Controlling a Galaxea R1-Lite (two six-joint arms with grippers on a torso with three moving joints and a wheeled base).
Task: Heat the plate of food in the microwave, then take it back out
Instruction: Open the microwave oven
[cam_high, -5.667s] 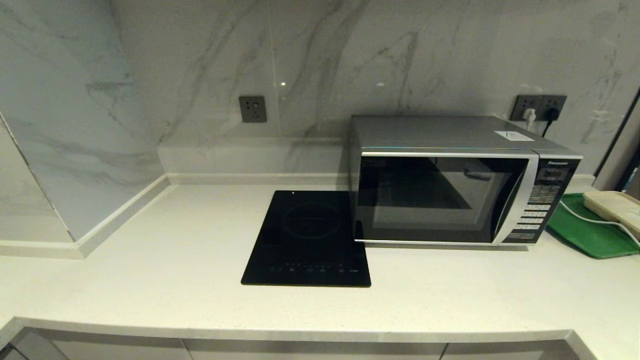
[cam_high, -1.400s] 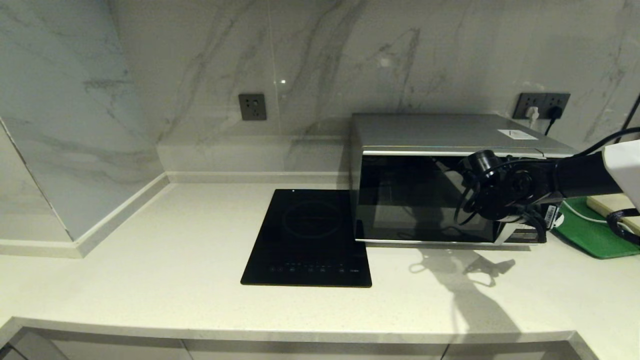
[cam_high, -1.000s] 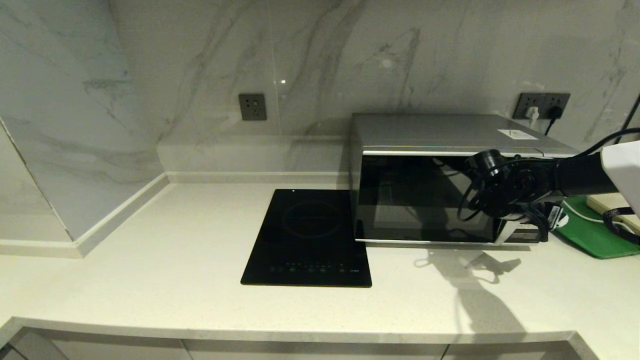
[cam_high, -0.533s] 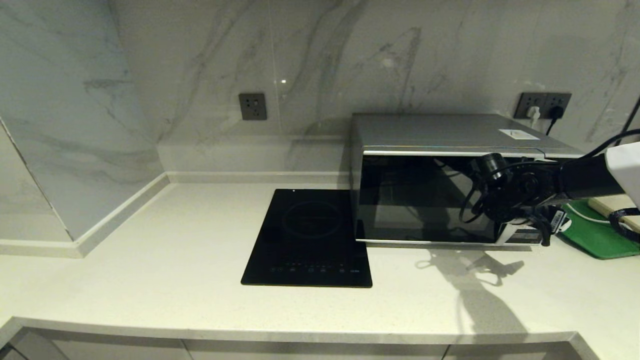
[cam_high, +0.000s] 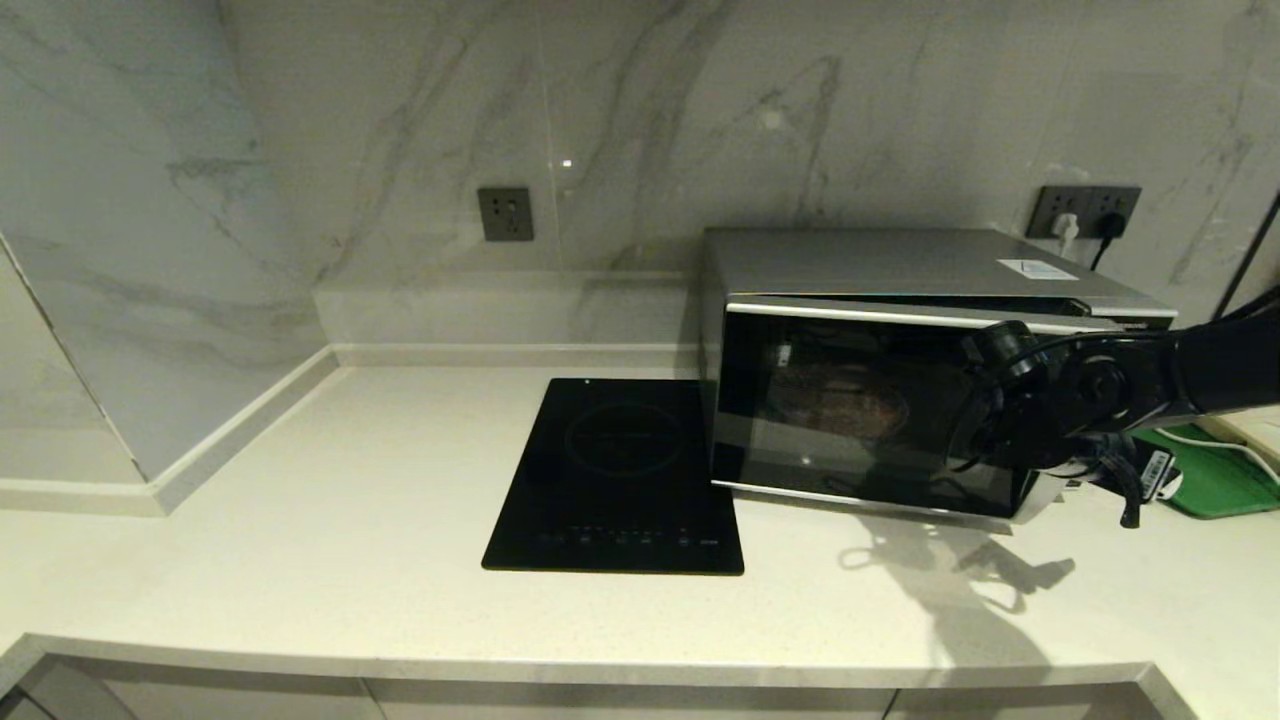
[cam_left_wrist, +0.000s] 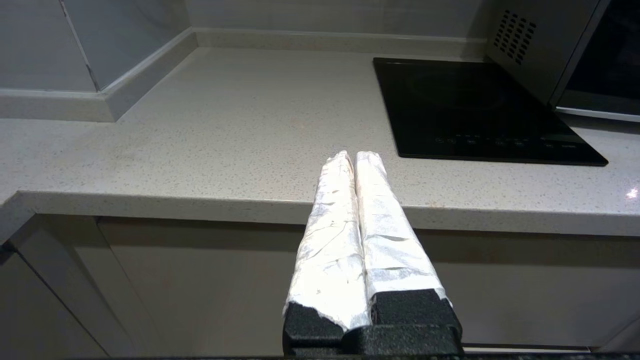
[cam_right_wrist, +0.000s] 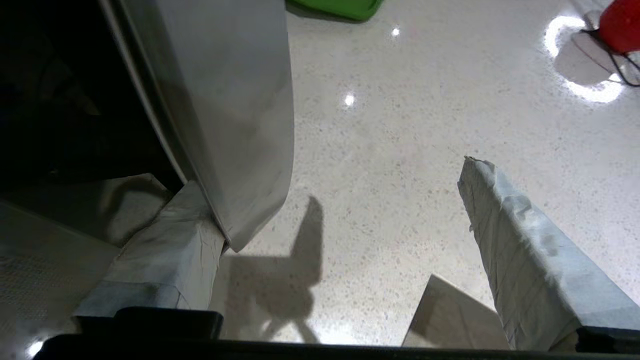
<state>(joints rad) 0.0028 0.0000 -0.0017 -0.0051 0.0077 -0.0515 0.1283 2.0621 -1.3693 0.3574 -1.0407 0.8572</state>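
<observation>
The silver microwave (cam_high: 900, 262) stands at the back right of the counter, its dark glass door (cam_high: 850, 410) ajar, the right edge swung forward. Through the glass a round, dim shape (cam_high: 845, 400) shows inside the lit cavity, probably the plate of food. My right gripper (cam_high: 1040, 475) is at the door's right edge and is open. In the right wrist view (cam_right_wrist: 335, 185), one taped finger (cam_right_wrist: 170, 250) sits behind the door's silver edge (cam_right_wrist: 225, 100), the other finger (cam_right_wrist: 505, 235) free over the counter. My left gripper (cam_left_wrist: 355, 155) is shut and empty, parked before the counter's front edge.
A flat black induction cooktop (cam_high: 615, 475) lies just left of the microwave. A green tray (cam_high: 1210, 480) with a cream appliance and white cable sits to the microwave's right. Wall sockets with plugs (cam_high: 1085, 212) are behind. A red object (cam_right_wrist: 622, 20) shows on the counter.
The right arm came in, reached the door's right edge and drew toward me. The door has swung partly open and the inside is now lit.
</observation>
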